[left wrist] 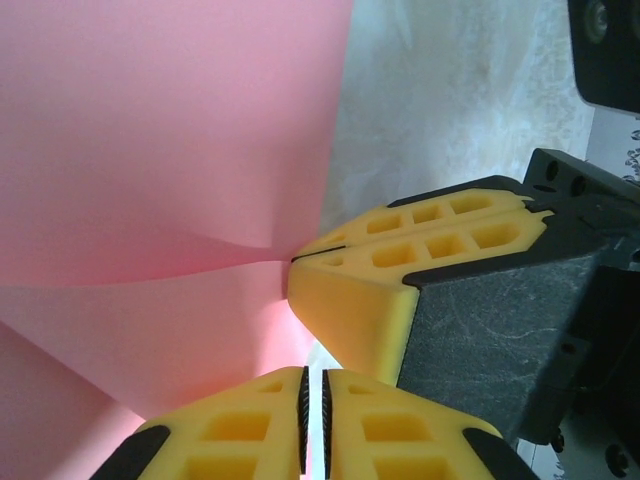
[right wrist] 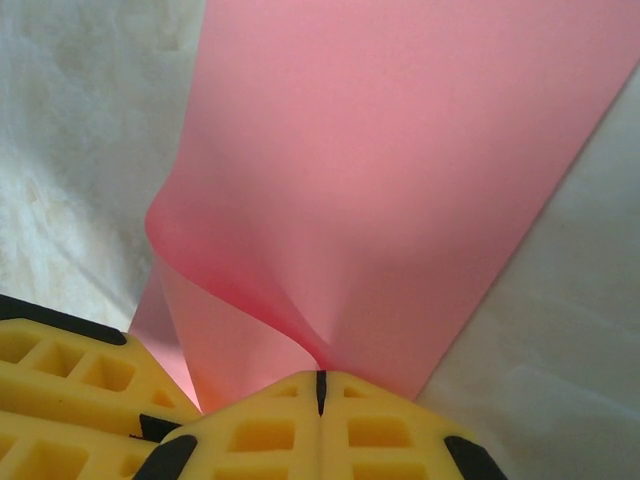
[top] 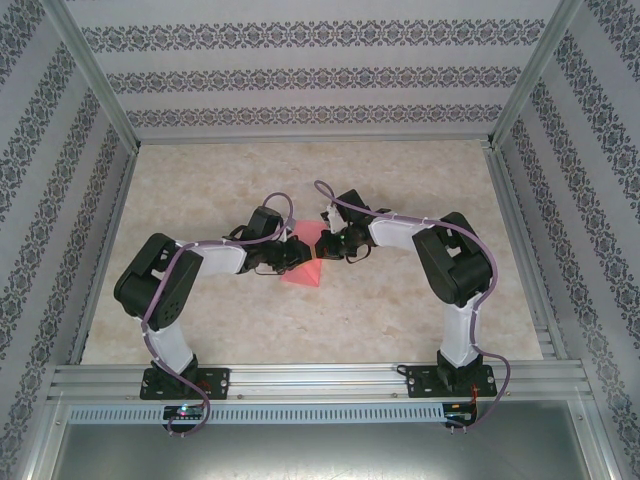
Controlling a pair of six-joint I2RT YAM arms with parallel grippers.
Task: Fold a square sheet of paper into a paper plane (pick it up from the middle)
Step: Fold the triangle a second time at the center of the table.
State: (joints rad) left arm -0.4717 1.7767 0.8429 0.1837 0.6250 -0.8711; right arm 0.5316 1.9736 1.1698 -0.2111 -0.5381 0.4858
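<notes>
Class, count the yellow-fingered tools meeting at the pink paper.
2: the left tool on the left of the paper, and the right tool beside it, shut on a raised fold. None seems hidden.

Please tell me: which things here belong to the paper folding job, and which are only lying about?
Job in hand:
square sheet of paper
right claw, pinching it
left claw, next to it

Only surroundings:
table
patterned walls
metal rail
</notes>
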